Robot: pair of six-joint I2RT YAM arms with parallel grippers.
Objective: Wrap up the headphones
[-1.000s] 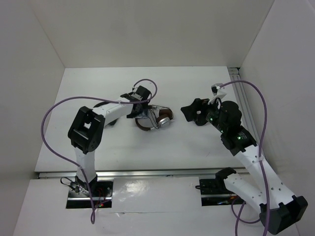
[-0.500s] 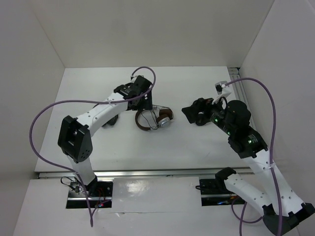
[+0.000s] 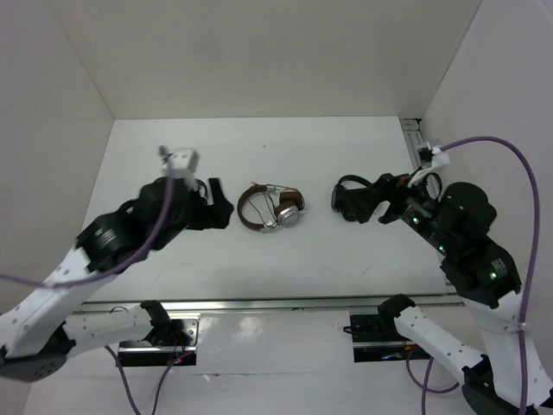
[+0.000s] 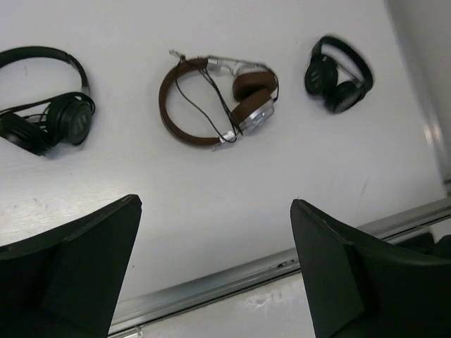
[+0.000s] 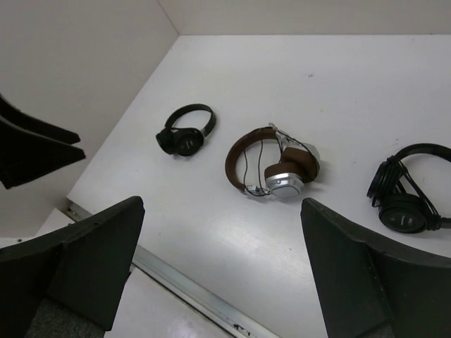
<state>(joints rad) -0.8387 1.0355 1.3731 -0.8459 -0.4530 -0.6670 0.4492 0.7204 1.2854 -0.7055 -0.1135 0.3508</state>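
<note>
Black-fingered, the left tool (image 4: 218,282) gapes wide and empty; the right tool (image 5: 222,274) is equally wide, holding nothing. Ahead of both and between them, the headphones (image 3: 270,207) lie flat on the white table (image 3: 311,251), well apart from either tool.

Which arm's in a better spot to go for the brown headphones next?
Probably left: the left gripper, open, hovers nearest the brown headphones, while black headphones lie between them and the open right gripper.
</note>
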